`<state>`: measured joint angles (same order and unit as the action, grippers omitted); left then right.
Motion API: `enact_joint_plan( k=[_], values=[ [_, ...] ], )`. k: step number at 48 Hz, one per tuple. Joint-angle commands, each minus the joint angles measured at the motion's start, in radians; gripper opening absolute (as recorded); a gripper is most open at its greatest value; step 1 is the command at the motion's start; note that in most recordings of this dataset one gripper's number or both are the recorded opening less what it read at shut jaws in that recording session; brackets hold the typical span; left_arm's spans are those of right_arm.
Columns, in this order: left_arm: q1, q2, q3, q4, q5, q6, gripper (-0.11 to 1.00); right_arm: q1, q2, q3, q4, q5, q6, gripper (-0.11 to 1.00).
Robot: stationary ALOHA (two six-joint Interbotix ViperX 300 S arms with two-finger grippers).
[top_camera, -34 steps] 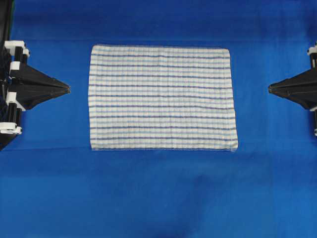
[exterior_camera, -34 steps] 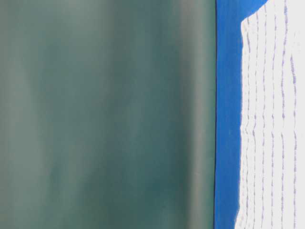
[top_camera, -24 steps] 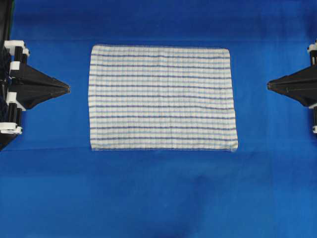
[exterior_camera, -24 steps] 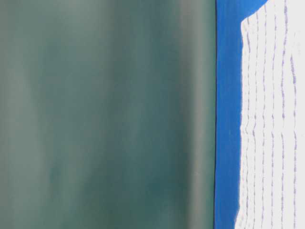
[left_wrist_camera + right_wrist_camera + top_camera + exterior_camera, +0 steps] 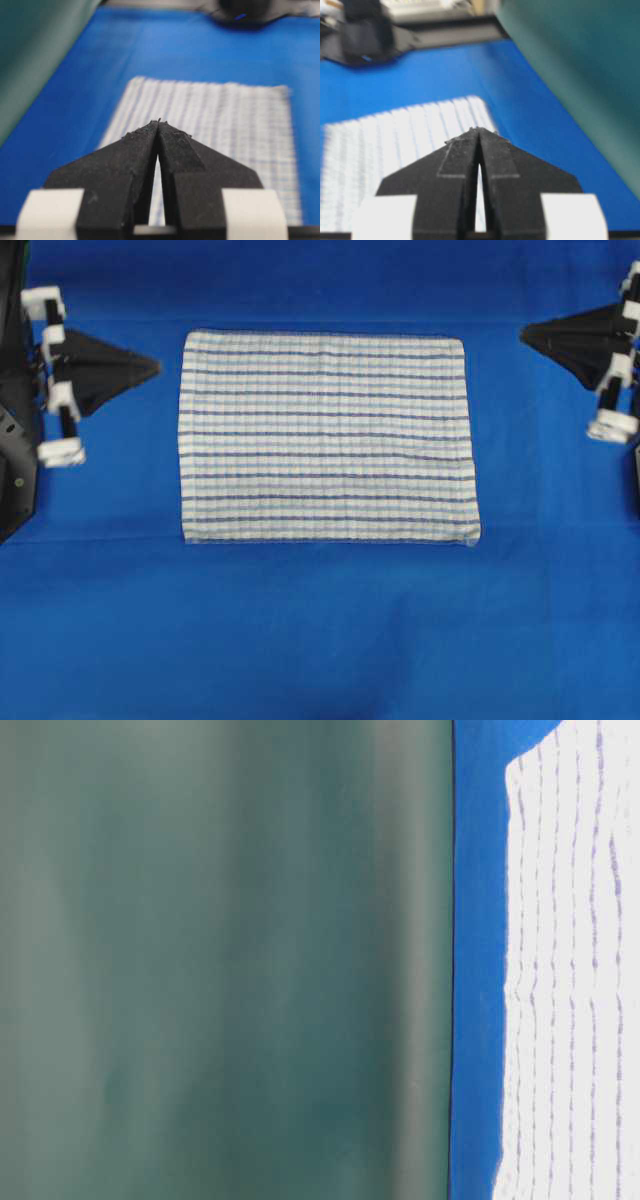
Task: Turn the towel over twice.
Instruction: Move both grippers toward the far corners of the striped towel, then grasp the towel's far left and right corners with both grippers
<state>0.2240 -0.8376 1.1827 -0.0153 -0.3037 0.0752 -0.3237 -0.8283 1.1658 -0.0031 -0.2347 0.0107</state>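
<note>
Towel [image 5: 570,980] cut by table-level frame edge; wrist views blurred.

Bare blue cloth [image 5: 320,630] rings the flat towel [image 5: 325,437] on every side, with a green backdrop [image 5: 220,960] walling the far edge.

Both arms are black, each gripper [image 5: 159,122] a matte wedge with white plastic clips behind it.

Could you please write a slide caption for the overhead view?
Striped towel lies flat on the blue cloth, flanked by the shut left gripper and right gripper.
</note>
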Motion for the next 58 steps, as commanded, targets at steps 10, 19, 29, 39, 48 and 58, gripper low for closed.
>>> enact_joint_plan(
  k=[10, 19, 29, 39, 48, 58],
  values=[
    [0.135, 0.179, -0.014, 0.000, -0.052, 0.003, 0.55, -0.118, 0.202, -0.028, 0.002, -0.006, 0.002, 0.29],
    [0.210, 0.339, -0.020, 0.000, -0.100, 0.005, 0.90, -0.179, 0.376, -0.064, -0.002, -0.008, -0.005, 0.63],
    [0.265, 0.528, -0.020, 0.000, -0.209, 0.006, 0.89, -0.216, 0.565, -0.101, -0.002, -0.025, -0.008, 0.59],
    [0.322, 0.687, -0.029, 0.000, -0.265, 0.006, 0.89, -0.221, 0.723, -0.146, -0.002, -0.054, -0.008, 0.59],
    [0.377, 0.781, -0.041, 0.000, -0.291, 0.008, 0.89, -0.253, 0.825, -0.176, -0.002, -0.091, -0.008, 0.59],
    [0.402, 0.861, -0.066, 0.000, -0.327, 0.008, 0.89, -0.278, 0.884, -0.189, -0.002, -0.098, -0.014, 0.59]
  ],
)
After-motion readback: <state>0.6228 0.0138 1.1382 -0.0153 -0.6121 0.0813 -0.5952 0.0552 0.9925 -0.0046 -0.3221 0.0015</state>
